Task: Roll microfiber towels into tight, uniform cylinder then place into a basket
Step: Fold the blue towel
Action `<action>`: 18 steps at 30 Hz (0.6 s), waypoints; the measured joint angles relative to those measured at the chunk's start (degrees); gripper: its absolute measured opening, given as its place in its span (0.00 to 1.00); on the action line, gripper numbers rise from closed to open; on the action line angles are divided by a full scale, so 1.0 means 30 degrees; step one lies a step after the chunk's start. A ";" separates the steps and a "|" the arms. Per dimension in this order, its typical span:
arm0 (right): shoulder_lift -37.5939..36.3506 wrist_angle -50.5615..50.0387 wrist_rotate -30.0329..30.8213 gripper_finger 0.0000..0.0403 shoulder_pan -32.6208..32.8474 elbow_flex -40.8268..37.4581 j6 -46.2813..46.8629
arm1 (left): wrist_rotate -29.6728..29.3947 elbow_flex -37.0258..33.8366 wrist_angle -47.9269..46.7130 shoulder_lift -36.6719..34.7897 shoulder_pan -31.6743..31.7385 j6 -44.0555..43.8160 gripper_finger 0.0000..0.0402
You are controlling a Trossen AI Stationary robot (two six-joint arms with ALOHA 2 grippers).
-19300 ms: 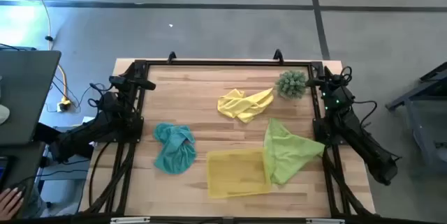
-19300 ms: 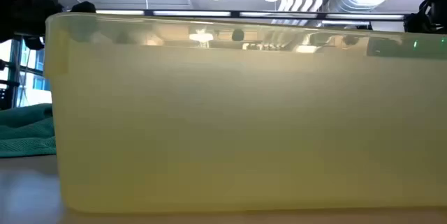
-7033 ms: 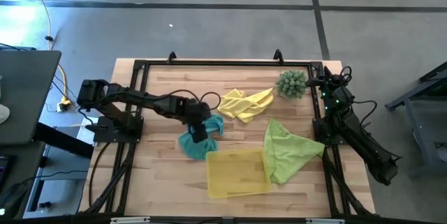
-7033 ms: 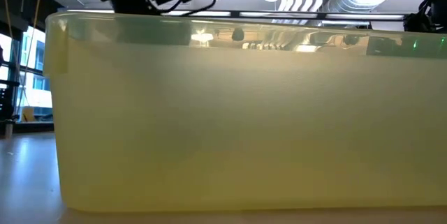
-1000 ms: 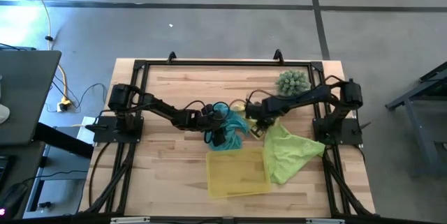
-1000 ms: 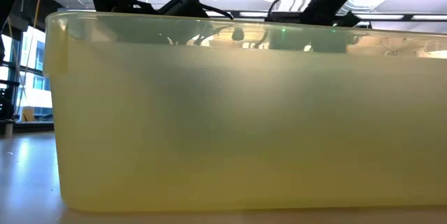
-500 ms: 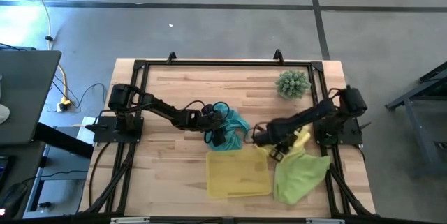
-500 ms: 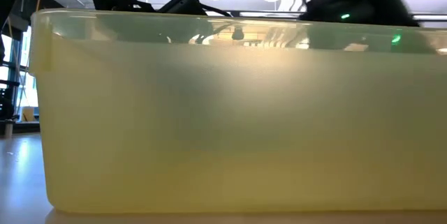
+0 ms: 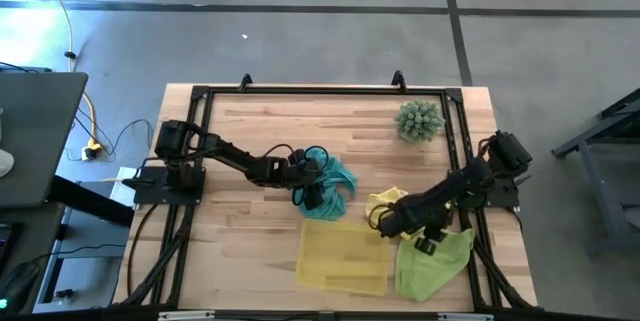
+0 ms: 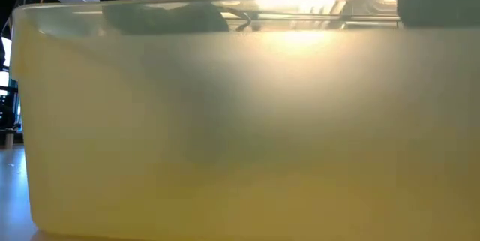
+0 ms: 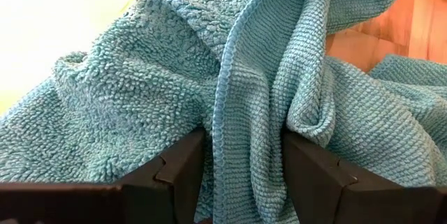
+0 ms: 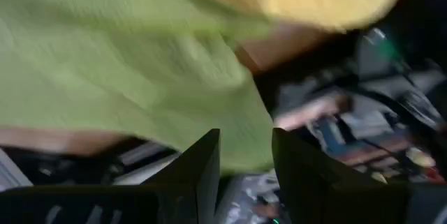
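Note:
The teal towel (image 9: 332, 175) lies bunched at the table's middle, with my left gripper (image 11: 244, 161) part open on it from its left side. The yellow towel (image 9: 388, 199) lies crumpled right of the middle, at the end of my right arm (image 9: 440, 201). My right gripper (image 12: 244, 147) hangs over the lime green towel (image 9: 432, 261), which lies spread near the front right corner. The yellow basket (image 9: 340, 256) stands at the near middle, and its wall (image 10: 240, 121) fills the low view. My left gripper has a bunched fold of the teal towel (image 11: 244, 133) between its two fingers, and several layers fill the gap. The fingers slant down from the table's left. The towel stands heaped beyond them, its lower part on the table. My right gripper does not hold the yellow towel, which lies away from its fingers. The arm covers part of the towel and the wrist view is blurred. The towel rests crumpled on the table.
A spiky green plant (image 9: 418, 119) stands at the far right. Black frame rails (image 9: 190, 211) run along the table's left and right sides. Bare wood shows along the far edge and at the near left.
My right gripper has swung from beside the teal towel toward the table's near right and turned as it went. The yellow towel has shifted the same way. The lime green towel has been pushed toward the near edge, and the basket has shifted a little nearer.

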 joint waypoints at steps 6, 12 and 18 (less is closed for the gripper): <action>-0.0022 -0.1153 0.5942 0.30 -0.0134 0.2922 0.0024 | -0.0034 -0.0007 0.0067 0.0022 0.0007 -0.0006 0.43; -0.0035 0.2779 1.4367 0.30 -0.1223 0.4310 0.1414 | -0.0058 -0.0015 0.0101 0.0029 0.0007 -0.0007 0.43; -0.0223 0.3275 1.5719 0.30 -0.2753 0.3086 0.2553 | 0.0087 -0.0015 0.0101 0.0029 -0.0120 -0.0007 0.43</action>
